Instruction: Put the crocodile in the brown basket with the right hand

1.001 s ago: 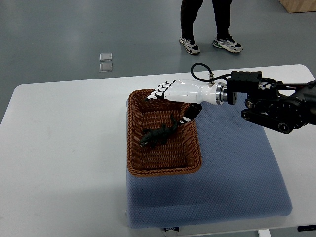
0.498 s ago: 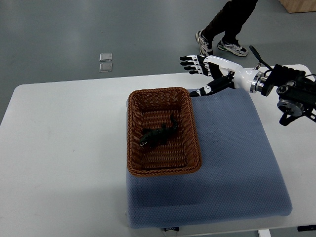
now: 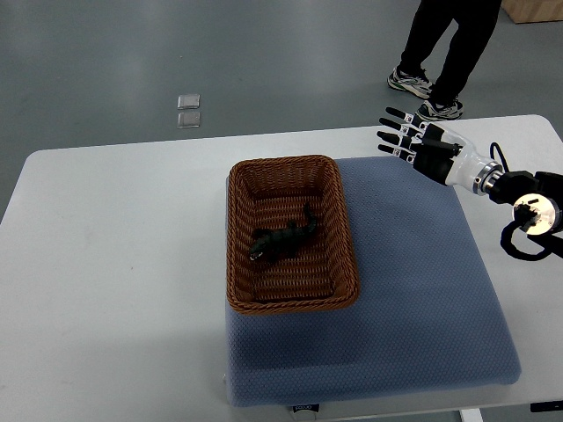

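The white table (image 3: 106, 264) carries a blue mat (image 3: 413, 290), and the brown basket (image 3: 236, 237) stands upright on the mat's left part. The crocodile (image 3: 283, 239) lies flat on the basket floor, near the middle and inside all four walls, so placement is judged complete. The step in hand is judged to be clearing the arm. The right hand (image 3: 418, 145) hovers over the far right corner of the mat, well apart from the basket. It is released and empty, with its fingers (image 3: 393, 134) spread. To do this step well, the arm should travel high and toward the right edge, away from the basket rim. The fingers should be kept open so that nothing snags. A person's legs (image 3: 444, 48) stand beyond the table, near the hand, so the outward sweep should be kept short.
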Tool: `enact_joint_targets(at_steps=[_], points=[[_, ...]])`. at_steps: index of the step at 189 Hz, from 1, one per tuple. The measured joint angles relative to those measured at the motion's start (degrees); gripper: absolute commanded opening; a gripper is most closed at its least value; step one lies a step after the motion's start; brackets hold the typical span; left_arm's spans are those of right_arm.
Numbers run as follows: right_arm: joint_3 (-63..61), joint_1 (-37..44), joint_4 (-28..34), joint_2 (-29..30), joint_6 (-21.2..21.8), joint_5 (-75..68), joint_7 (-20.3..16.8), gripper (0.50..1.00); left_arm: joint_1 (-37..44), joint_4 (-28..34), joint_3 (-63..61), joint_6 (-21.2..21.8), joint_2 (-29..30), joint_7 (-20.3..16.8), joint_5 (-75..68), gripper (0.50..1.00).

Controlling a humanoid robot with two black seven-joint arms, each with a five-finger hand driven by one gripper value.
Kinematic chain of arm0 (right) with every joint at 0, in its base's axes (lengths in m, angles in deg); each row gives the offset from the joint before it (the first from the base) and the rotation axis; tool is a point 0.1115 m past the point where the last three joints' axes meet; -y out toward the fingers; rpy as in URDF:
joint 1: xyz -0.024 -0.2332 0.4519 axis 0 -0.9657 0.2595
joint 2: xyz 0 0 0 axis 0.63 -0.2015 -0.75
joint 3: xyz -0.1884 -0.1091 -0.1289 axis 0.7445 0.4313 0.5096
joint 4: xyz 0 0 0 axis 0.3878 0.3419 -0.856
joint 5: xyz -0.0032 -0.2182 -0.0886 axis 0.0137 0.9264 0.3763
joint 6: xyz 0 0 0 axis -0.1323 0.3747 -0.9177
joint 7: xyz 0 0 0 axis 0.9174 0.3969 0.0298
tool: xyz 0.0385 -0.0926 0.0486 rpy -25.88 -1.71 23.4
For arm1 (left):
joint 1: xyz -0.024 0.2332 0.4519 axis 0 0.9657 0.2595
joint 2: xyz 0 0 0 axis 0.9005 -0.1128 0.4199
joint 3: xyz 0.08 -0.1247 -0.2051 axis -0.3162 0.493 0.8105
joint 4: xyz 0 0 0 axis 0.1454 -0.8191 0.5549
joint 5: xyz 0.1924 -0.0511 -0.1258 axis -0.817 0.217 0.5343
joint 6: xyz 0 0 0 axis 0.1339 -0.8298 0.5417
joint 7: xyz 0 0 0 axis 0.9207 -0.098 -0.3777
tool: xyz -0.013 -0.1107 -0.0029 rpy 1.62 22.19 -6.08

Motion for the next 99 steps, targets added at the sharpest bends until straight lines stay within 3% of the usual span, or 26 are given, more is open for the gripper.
enact_joint_targets(at_steps=[99], points=[[-0.27, 0.34, -0.05, -0.16, -0.39, 0.39, -0.01, 0.932, 0.0, 0.0, 0.0, 0.0, 0.0, 0.0, 0.0, 1.0]])
